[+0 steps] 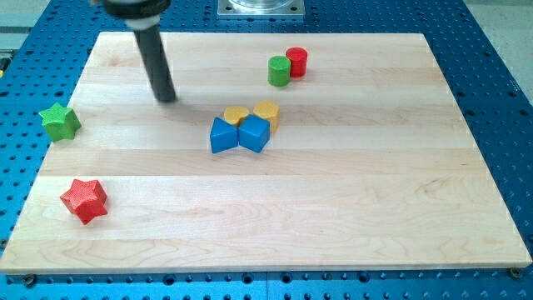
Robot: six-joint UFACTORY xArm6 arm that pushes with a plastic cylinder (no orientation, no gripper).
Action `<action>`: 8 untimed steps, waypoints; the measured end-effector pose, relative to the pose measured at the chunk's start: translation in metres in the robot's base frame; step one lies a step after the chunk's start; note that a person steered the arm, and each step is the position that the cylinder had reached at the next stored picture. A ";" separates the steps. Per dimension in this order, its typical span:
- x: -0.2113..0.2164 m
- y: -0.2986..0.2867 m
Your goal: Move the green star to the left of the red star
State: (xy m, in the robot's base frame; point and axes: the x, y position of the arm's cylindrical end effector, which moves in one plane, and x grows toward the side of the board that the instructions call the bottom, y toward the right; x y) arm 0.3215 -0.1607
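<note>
The green star (60, 122) lies at the board's left edge, partly overhanging it, in the view's upper left. The red star (84, 200) lies below it near the lower left corner, slightly to the right of the green star. My tip (166, 97) rests on the board to the upper right of the green star, well apart from it, with no block touching it.
A green cylinder (279, 71) and a red cylinder (296, 62) stand touching near the top centre. Two yellow blocks (236, 116) (266, 112) and two blue blocks (222, 136) (255, 133) cluster at the centre. The wooden board (350, 192) lies on a blue perforated table.
</note>
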 end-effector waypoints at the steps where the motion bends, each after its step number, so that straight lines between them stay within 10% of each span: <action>1: 0.003 -0.144; 5: 0.044 -0.143; 6: 0.122 -0.103; 8: 0.097 -0.117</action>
State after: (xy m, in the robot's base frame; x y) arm 0.4182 -0.2781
